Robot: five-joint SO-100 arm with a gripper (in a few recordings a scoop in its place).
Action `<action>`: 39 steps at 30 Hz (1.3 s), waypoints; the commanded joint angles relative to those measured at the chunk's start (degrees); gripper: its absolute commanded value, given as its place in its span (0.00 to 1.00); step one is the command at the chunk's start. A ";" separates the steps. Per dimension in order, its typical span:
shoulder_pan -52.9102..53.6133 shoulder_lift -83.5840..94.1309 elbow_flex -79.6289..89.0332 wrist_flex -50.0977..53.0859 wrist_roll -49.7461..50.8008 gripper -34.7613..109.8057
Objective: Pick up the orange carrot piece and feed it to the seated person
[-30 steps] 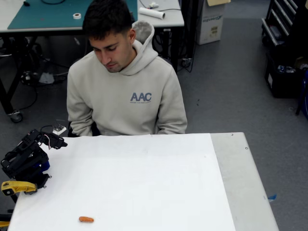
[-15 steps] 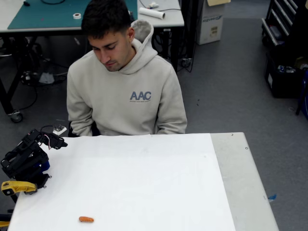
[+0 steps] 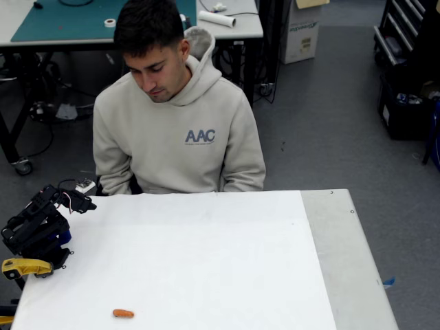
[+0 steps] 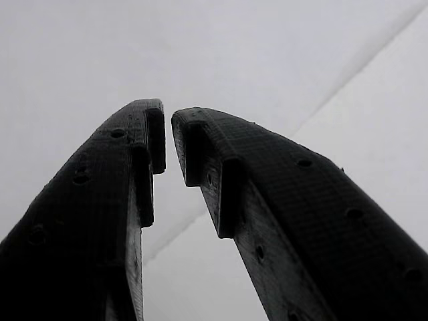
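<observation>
The orange carrot piece lies on the white table top near its front left edge, with nothing touching it. My black arm sits folded at the table's left edge, well back and to the left of the carrot. In the wrist view the gripper is empty over the white surface, and its two black fingers almost meet at the tips. Behind the table's far edge is the seated person in a grey-beige hoodie with blue "AAC" letters, head bowed towards the table.
A yellow-handled part lies by the arm's base at the left edge. A bare grey strip of table runs down the right side. Behind the person stand a workbench with a green mat and a cardboard box.
The person's head and shoulders have shifted slightly to the left. The arm and the carrot have not moved.
</observation>
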 commanded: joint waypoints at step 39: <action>0.35 0.00 -0.70 -0.35 -0.26 0.22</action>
